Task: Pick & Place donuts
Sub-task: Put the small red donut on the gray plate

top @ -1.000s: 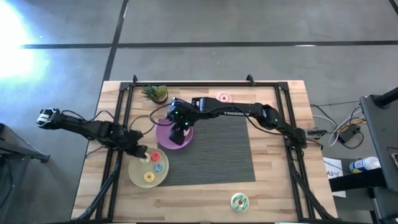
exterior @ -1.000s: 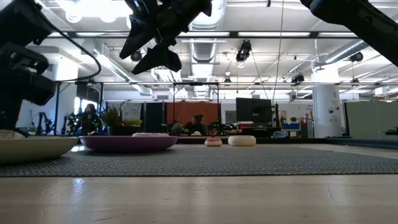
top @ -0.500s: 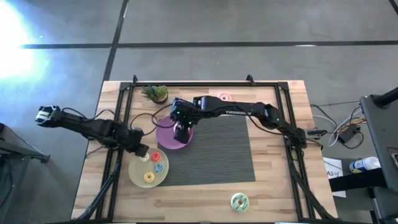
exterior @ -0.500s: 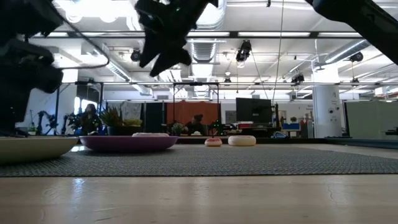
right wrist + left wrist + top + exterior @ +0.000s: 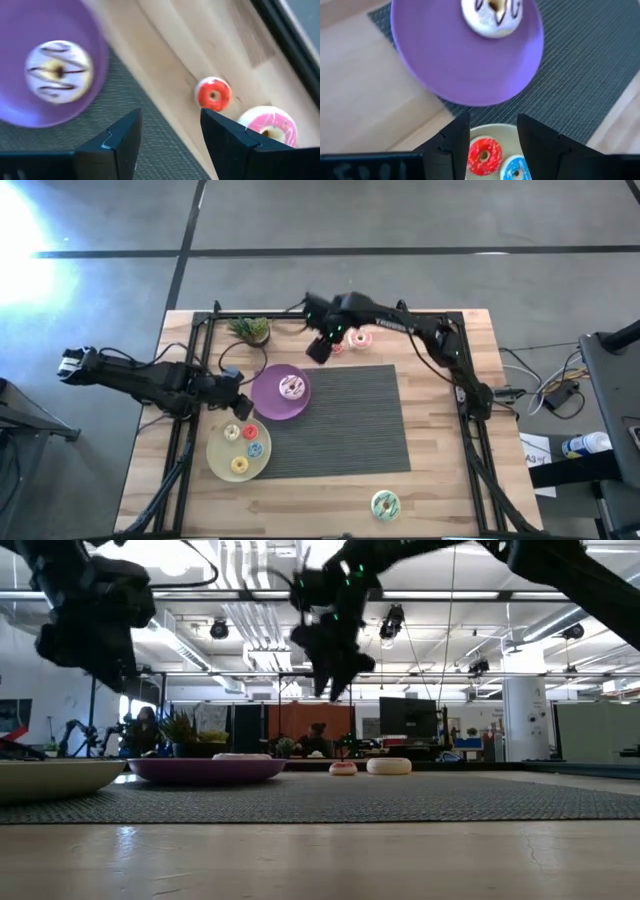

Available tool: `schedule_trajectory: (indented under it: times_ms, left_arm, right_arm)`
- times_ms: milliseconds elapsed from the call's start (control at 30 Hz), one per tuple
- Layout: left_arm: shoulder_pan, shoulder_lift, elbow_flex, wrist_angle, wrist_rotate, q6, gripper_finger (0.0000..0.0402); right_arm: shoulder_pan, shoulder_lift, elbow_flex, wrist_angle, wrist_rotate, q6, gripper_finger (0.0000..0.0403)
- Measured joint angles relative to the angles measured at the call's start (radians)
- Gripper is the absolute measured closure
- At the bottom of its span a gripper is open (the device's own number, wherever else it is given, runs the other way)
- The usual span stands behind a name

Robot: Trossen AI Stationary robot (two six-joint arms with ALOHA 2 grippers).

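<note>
A white-iced donut (image 5: 292,387) lies on the purple plate (image 5: 268,402). Four tinier donuts lie on the yellow plate (image 5: 222,458), among them a red one (image 5: 483,155) and a blue one (image 5: 515,169). A pink donut (image 5: 270,125) and a small red-orange donut (image 5: 213,93) sit on the wood near the far edge. A green-iced donut (image 5: 385,503) lies near the near edge. My right gripper (image 5: 170,122) hangs open in the air near the pink and red-orange donuts. My left gripper (image 5: 492,125) is open above the far rim of the yellow plate, beside the purple plate.
A small potted plant (image 5: 250,328) stands at the far edge, left of my right gripper. A dark woven mat (image 5: 350,420) covers the table's middle, and the purple plate's right part lies on it. A black frame (image 5: 200,370) runs along the table's sides.
My right gripper has swung from over the purple plate toward the far edge, to the pink and red-orange donuts. The white-iced donut now shows lying on the purple plate. My left gripper has lifted and drawn back from the yellow plate toward the far edge.
</note>
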Motion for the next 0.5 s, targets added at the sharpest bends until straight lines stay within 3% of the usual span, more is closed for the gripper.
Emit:
schedule_trajectory:
  times_ms: [233, 500]
  left_arm:
    - [0.015, 0.024, 0.064, 0.004, -0.006, 0.037, 0.0264]
    - [0.022, 0.023, 0.075, 0.009, -0.008, 0.003, 0.0264]
  right_arm:
    - [-0.137, 0.005, -0.119, 0.075, -0.054, -0.063, 0.0213]
    - [-0.165, 0.006, -0.262, 0.194, -0.060, -0.169, 0.0213]
